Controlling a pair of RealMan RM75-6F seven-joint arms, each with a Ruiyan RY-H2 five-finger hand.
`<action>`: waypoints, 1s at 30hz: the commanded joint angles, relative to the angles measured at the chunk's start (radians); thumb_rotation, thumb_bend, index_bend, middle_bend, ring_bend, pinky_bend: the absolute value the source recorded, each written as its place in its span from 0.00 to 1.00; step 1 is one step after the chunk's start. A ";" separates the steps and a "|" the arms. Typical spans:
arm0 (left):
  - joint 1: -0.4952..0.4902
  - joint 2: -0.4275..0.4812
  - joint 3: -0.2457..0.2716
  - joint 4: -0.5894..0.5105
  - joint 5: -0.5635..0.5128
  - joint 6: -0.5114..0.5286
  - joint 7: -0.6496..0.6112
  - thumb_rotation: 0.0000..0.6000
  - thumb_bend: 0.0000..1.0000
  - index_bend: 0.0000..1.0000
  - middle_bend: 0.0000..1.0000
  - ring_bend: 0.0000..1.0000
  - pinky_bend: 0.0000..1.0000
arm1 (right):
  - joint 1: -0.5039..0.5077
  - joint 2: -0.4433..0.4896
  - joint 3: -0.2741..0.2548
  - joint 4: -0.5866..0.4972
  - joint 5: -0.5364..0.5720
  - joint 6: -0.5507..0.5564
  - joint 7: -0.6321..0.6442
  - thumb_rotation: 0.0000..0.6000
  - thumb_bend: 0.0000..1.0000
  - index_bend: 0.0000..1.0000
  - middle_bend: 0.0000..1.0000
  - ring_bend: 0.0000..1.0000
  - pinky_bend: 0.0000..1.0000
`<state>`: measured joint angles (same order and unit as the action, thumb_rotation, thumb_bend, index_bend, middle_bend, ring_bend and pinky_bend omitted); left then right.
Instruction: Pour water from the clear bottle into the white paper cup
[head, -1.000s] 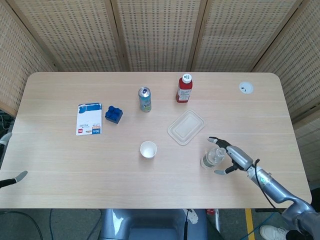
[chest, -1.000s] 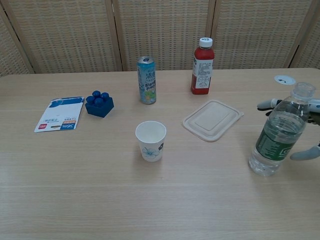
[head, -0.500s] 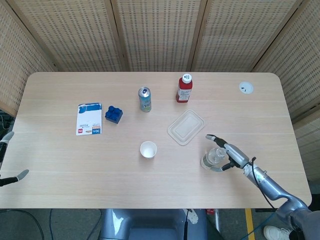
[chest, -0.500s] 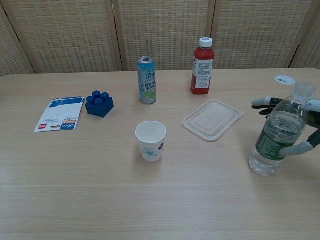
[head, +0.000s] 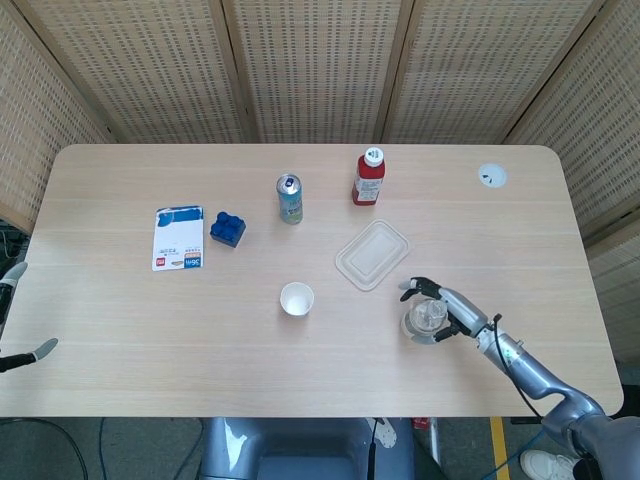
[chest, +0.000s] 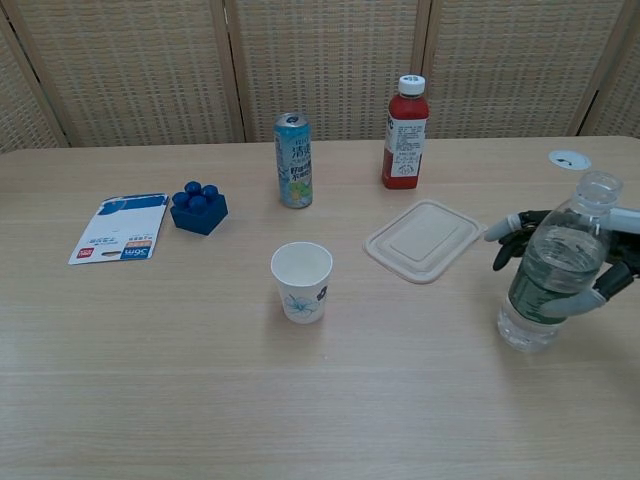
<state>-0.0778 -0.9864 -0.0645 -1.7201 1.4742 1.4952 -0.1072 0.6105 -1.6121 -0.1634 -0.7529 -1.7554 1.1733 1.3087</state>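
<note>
Your right hand (chest: 600, 255) is wrapped around the clear bottle (chest: 553, 265) — fingers (chest: 507, 228) curl round the far side, thumb across the near side, so it's holding the bottle. The bottle stands upright on the table (head: 150, 320) at the right front, cap off, water inside, green label round the middle. In the head view the right hand (head: 452, 312) closes on the bottle (head: 425, 318) from the right, arm trailing off to the lower right corner.

The white paper cup (chest: 301, 281) sits upright near the table's middle, well apart from the bottle, to its left. Head view has the cup (head: 296, 298) in front of the can.

Your left hand (head: 10, 320) only shows at the left edge of the head view, off the table — too little visible, cannot tell how it's set.

Other stuff: clear plastic lid (chest: 425, 239) flat between cup and bottle, red drink bottle (chest: 404, 120) and a can (chest: 293, 160) upright at the back, blue block (chest: 199, 208) beside a white-and-blue packet (chest: 120, 228) on the left.
</note>
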 joint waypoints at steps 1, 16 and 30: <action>0.001 0.000 0.000 0.001 0.001 0.002 -0.003 1.00 0.11 0.00 0.00 0.00 0.00 | 0.004 -0.001 0.000 -0.009 0.004 -0.002 -0.006 1.00 0.04 0.36 0.42 0.21 0.25; 0.000 0.004 0.000 0.004 0.000 -0.003 -0.023 1.00 0.11 0.00 0.00 0.00 0.00 | 0.003 -0.003 0.100 -0.107 0.103 0.008 -0.172 1.00 0.61 0.55 0.58 0.43 0.57; -0.001 0.022 -0.004 0.006 -0.007 -0.010 -0.069 1.00 0.11 0.00 0.00 0.00 0.00 | 0.101 0.140 0.285 -0.455 0.287 -0.136 -0.934 1.00 0.74 0.55 0.58 0.55 0.68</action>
<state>-0.0786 -0.9672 -0.0678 -1.7146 1.4691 1.4874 -0.1718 0.6652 -1.5357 0.0413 -1.0575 -1.5629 1.1163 0.6685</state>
